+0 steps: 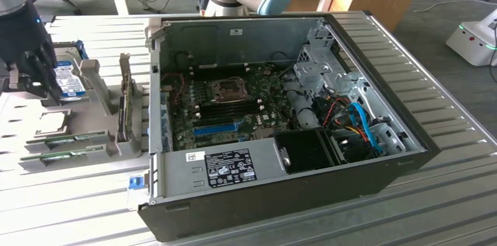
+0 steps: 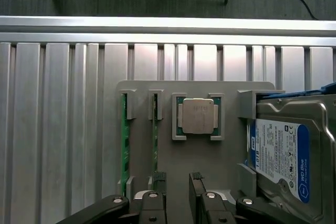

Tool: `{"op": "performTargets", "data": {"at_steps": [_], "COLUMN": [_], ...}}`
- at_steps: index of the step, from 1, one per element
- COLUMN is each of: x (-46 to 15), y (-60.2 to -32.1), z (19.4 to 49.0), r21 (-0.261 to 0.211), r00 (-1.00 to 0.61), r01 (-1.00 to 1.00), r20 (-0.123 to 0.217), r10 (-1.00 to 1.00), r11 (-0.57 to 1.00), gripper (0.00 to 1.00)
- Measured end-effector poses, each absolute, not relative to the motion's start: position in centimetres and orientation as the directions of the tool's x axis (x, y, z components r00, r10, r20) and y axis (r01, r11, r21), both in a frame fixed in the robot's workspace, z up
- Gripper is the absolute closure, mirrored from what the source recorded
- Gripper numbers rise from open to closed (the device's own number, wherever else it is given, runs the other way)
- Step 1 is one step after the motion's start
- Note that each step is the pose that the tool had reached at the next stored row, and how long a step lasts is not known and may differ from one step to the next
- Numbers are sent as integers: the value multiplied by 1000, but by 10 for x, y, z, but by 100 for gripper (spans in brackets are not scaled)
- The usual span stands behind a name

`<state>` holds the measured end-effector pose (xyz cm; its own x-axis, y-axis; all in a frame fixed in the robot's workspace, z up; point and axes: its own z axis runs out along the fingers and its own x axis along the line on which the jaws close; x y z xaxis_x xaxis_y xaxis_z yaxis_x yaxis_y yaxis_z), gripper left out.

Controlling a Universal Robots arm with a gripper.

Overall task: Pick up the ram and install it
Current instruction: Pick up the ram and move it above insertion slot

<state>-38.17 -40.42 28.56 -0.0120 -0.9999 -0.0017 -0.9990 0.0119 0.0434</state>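
My gripper [image 2: 178,192] hangs over the grey holder [image 2: 142,93], which lies on the slatted metal tabletop [image 1: 435,199] near its edge at the exterior view's left. The jaws are only partly open and hold nothing. The ram [image 2: 155,135] sits in its slot in the holder, and from the wrist camera I see it as a thin green strip standing on its long edge. One of my fingertips [image 2: 160,181] is right over one end of the ram, or just beside it; I cannot tell if they touch. The ram is not in the gap between the jaws, and under that gap I see bare grey holder. A second ram stick [image 2: 124,140] stands in the next slot, on the far side of the ram from the processor chip [image 2: 198,115]. So the ram lies between that stick and the chip. Past the chip, at the other side of the holder, rests a hard drive [image 2: 283,156] with a blue and white label. In the exterior view the gripper [image 1: 23,68] is above the holder, and the ram [image 1: 66,139] lies below it. A tall expansion card [image 1: 124,103] stands at the holder's edge nearest the open computer case [image 1: 311,159]. The motherboard [image 1: 233,100] shows inside the case.
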Motion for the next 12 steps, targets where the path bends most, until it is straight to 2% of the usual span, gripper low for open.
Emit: {"op": "performTargets", "data": {"at_steps": [12], "x": [-382], "y": [-404], "z": [275], "r21": [43], "r00": [-12], "r01": [-999], "r20": [-2], "r10": [-1000], "r11": [12], "gripper": [69]}}
